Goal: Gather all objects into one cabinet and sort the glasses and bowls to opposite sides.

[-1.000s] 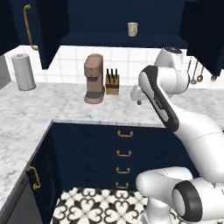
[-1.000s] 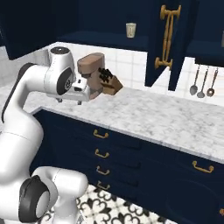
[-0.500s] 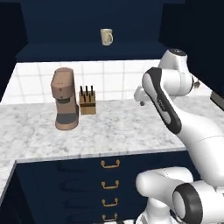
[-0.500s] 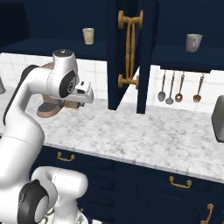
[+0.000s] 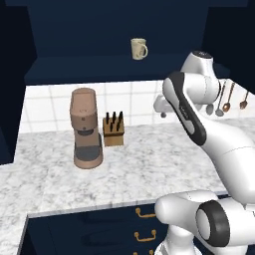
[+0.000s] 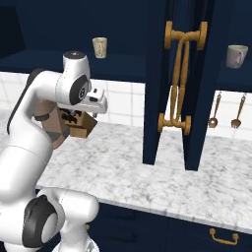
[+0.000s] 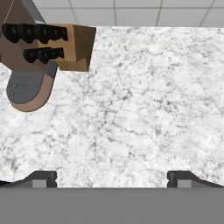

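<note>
A cream mug (image 5: 138,49) (image 6: 100,47) stands on the shelf of the open navy cabinet (image 5: 99,69) above the counter. A grey mug (image 6: 236,55) sits on a shelf to the right of the open doors with long gold handles (image 6: 179,78). My gripper (image 5: 163,113) (image 6: 94,112) (image 7: 112,178) hangs above the marble counter, below the cream mug and to its right. It points down with its jaws wide open and nothing between them. The bowls are out of view.
A brown coffee machine (image 5: 85,128) (image 7: 26,87) and a wooden knife block (image 5: 113,132) (image 7: 65,46) stand on the counter (image 7: 140,109) left of the gripper. Spoons (image 6: 215,110) hang on the tiled wall at the right. Navy drawers (image 5: 142,214) run below the counter.
Both base views have shifted as the base drove closer to the counter. The grey mug has come into the right base view. The gripper stays open and empty.
</note>
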